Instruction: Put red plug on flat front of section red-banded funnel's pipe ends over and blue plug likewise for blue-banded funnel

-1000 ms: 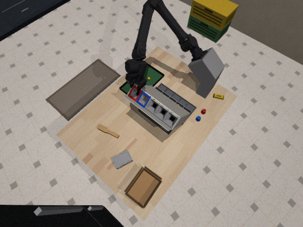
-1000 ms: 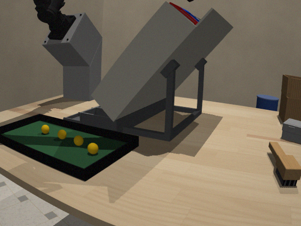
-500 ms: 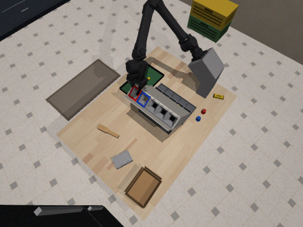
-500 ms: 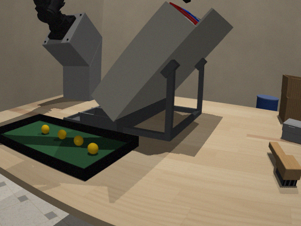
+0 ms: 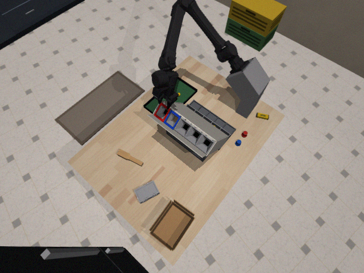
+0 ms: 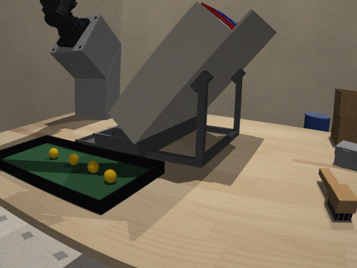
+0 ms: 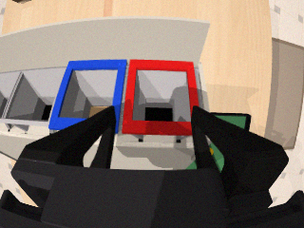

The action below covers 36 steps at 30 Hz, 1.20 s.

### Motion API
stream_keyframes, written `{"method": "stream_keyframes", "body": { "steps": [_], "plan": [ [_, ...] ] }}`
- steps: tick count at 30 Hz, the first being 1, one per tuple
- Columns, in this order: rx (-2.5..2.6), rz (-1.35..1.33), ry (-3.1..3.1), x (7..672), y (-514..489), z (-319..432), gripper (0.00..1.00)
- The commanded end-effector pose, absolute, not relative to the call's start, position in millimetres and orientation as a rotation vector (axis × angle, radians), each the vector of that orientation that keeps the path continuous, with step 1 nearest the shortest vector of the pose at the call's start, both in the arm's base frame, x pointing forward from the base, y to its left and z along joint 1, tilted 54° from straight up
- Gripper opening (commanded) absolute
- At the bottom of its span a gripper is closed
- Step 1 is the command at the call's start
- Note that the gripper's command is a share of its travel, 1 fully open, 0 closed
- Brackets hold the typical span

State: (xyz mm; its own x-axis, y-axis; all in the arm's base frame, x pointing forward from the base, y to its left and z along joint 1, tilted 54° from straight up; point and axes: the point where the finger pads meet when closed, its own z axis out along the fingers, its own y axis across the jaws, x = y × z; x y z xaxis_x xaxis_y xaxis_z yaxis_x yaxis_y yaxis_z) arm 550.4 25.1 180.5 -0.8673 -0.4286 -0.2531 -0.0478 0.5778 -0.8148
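Note:
My gripper is open and empty, hanging close above the red-banded funnel at the end of the funnel row. The blue-banded funnel is right beside it. The slanted grey cover hides the pipes. The row of sections lies at its foot. Several yellow marbles lie in the green tray. The red plug and blue plug stand on the table off the rack's other end.
A wooden brush, a small grey box and an open cardboard box are on the table. A small yellow block lies by the arm's grey pedestal. Stacked crates stand beyond.

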Motion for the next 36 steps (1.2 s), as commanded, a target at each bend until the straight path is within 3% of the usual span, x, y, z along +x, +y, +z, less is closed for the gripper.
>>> {"method": "stream_keyframes", "body": {
  "steps": [1,36],
  "plan": [
    [-0.352,-1.180,2.342,561.4,39.7,204.2,0.59],
    [-0.367,-1.195,2.364,561.2,39.7,204.4,0.59]
  ]
}}
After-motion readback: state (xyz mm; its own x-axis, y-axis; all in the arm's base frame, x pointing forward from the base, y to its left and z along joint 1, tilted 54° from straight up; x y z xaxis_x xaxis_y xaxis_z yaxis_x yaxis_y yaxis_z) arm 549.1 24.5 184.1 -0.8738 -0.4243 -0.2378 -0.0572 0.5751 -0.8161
